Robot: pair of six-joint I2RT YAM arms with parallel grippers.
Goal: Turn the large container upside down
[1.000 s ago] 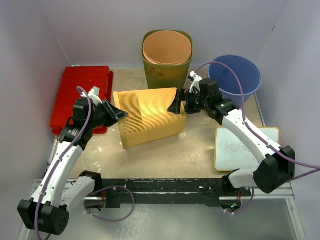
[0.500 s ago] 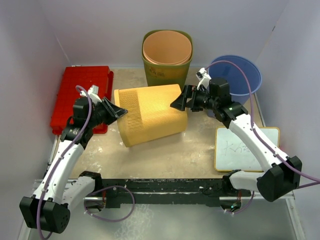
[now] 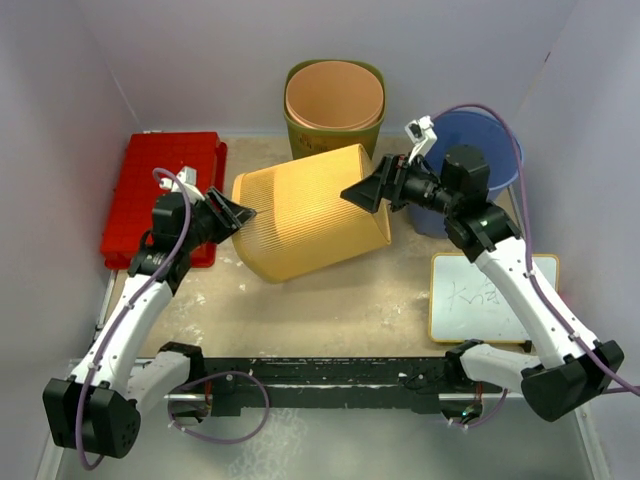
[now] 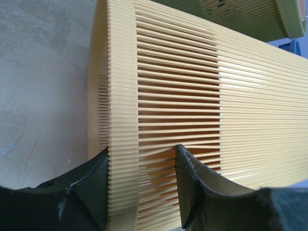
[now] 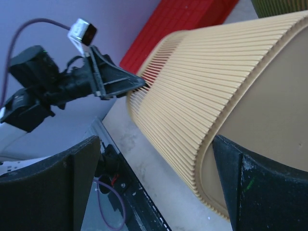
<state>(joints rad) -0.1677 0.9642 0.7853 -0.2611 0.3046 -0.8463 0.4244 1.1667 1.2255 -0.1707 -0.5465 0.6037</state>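
1 large yellow ribbed container (image 3: pixel 305 210) lying tilted on its side mid-surface (image 3: pixel 340 300), open rim facing left, base facing right | left gripper (image 3: pixel 238 213): jaws apart, straddling the rim wall, daylight showing beside 1 finger | right gripper (image 3: pixel 358 190): jaws spread wide at the base end, clamping nothing

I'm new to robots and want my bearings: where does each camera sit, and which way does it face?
Top external: above and behind the arms, looking down; both arms show, left gripper and right gripper at either end of the yellow container.
Left wrist: on the left arm, facing the container's slatted rim; its fingers show.
Right wrist: on the right arm, facing along the container toward the left gripper; its fingers show.
Shared: all three see the container.
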